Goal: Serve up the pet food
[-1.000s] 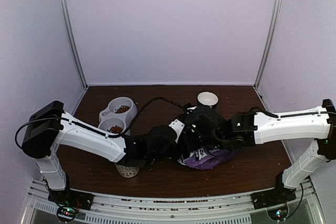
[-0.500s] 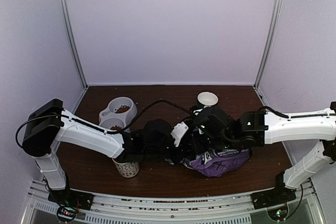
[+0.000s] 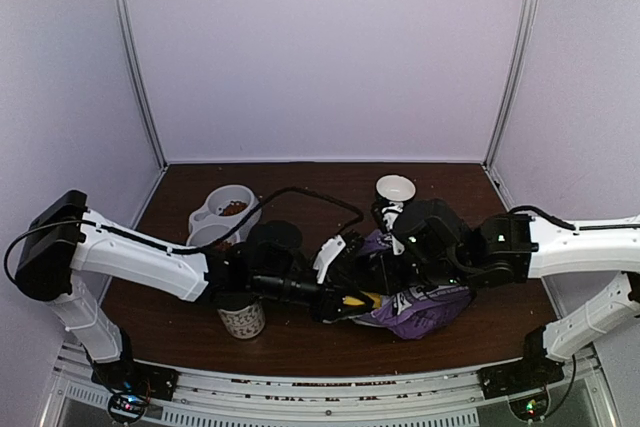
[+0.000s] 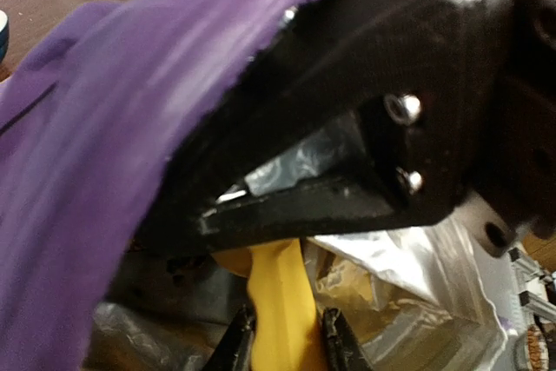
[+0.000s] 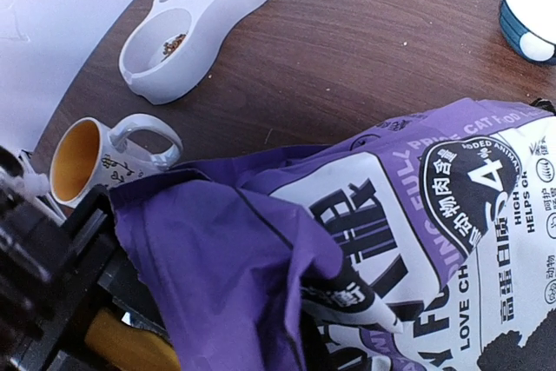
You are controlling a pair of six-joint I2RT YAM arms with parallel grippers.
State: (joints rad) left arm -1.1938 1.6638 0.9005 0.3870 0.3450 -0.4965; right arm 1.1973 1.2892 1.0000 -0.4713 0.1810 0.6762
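At the table's left, kibble [image 5: 174, 43] lay in both wells of the double bowl [image 5: 187, 76]. Nearer, an orange-lined mug [image 3: 242, 320] stood upright. Beside it, the left gripper [image 4: 287, 345] clamped the handle of the yellow scoop [image 4: 276, 288] at the mouth of the purple bag [image 3: 420, 312], whose lip the right gripper [image 4: 208, 215] pinched.

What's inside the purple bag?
A yellow scoop pokes into the bag, past its shiny silver lining, held by the left fingers. Its front end hides behind the right fingers, which pinch the bag edge. Whatever lies deeper is covered.
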